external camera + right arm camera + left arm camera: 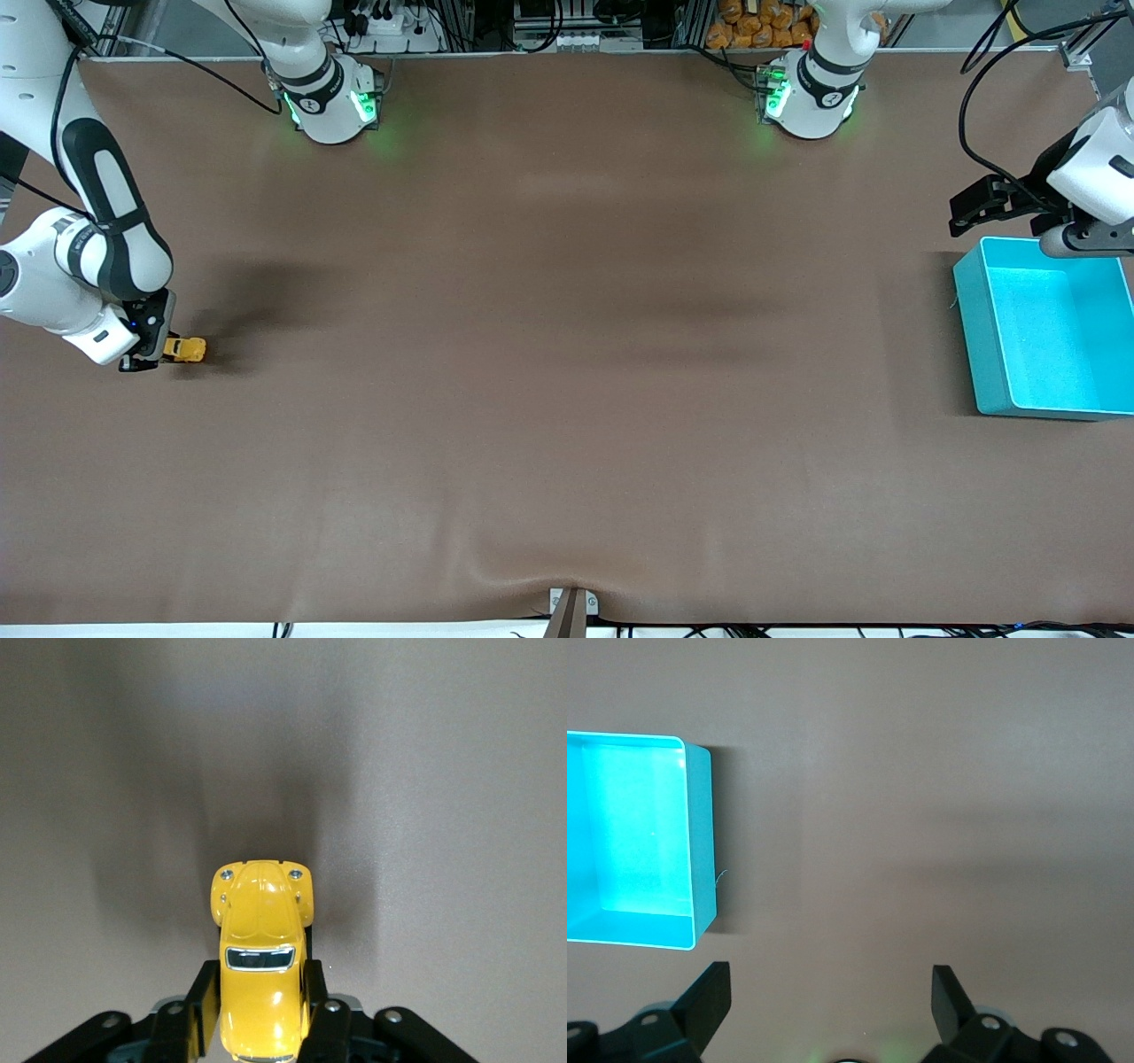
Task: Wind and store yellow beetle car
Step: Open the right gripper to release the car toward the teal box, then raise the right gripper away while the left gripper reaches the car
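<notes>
A yellow car (259,966) sits on the brown table (567,372) at the right arm's end, its rear half between the fingers (202,1010) of the right gripper (152,353), which press against both its sides; its nose sticks out past the fingertips. Well apart, at the left arm's end, the left gripper (831,992) hangs with jaws spread wide and empty, just beside a teal bin (974,328).

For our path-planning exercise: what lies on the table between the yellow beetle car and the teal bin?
Only bare brown table, as the front view shows. The yellow beetle car sits at the right arm's end, the teal bin at the left arm's.
</notes>
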Robot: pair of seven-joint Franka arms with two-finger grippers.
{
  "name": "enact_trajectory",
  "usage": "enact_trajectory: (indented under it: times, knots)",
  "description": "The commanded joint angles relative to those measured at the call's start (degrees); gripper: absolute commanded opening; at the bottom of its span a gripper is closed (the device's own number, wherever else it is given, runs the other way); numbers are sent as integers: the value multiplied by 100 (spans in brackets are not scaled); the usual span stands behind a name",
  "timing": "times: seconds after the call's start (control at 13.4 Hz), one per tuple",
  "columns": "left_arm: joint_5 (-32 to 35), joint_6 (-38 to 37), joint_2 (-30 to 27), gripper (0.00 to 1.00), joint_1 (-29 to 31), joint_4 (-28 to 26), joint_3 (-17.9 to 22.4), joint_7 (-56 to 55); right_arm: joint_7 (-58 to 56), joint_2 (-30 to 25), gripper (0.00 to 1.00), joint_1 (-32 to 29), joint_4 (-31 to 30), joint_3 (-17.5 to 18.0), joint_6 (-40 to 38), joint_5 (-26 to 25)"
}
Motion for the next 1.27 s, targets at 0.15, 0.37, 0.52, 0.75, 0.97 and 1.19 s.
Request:
enact_trajectory:
  times: [0.15,0.37,0.52,0.75,0.97,1.19]
  knots:
    - [-34,-46,-88,100,1,-67,20,41,-185,364,100,-155,878,102,-776,3]
    - [-34,-46,-88,100,1,-67,20,41,-185,364,100,-138,1415,110,-1507,3]
    - [-34,-55,-88,100,-8,-76,20,24,-185,372,100,-138,1530,110,-1658,38]
    - [-34,-55,-88,100,-8,-76,20,6,-185,372,100,-138,1653,102,-1877,337]
    - [-34,-64,-88,100,1,-102,20,-56,-185,364,100,-164,1794,110,-2106,390]
    - [-34,-64,-88,100,1,-120,20,-29,-177,364,100,-217,1891,102,-2246,504]
